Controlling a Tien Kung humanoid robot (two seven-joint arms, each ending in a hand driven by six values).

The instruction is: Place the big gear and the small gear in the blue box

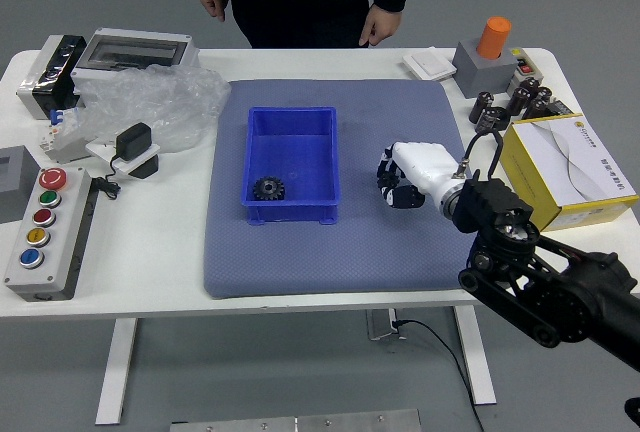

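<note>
We saw one black gear (268,188) inside the blue box (300,157), left of centre; centre-right, we couldn't tell whether the robot hand (418,174) gripped anything.

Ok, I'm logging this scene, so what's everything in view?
Blue box: one, blue, on mat
Gear: one visible, black, inside box
Mat: one, grey-blue, on table
Table: one, white, centre
Button panel: one, grey, left
Equipment boxes: two, black/grey, far left
Plastic bag: one, clear, far left
Adapter: one, black/white, left
Grey block: one, left edge
Packet: one, white, far right
Orange cylinder: one, far right
Black cylinders: several, right
Carton: one, yellow/white, right
Cable: one, black, below table
Robot's right hand: one, white/black, over mat; contents unclear
Person's hands: two, far edge
</note>
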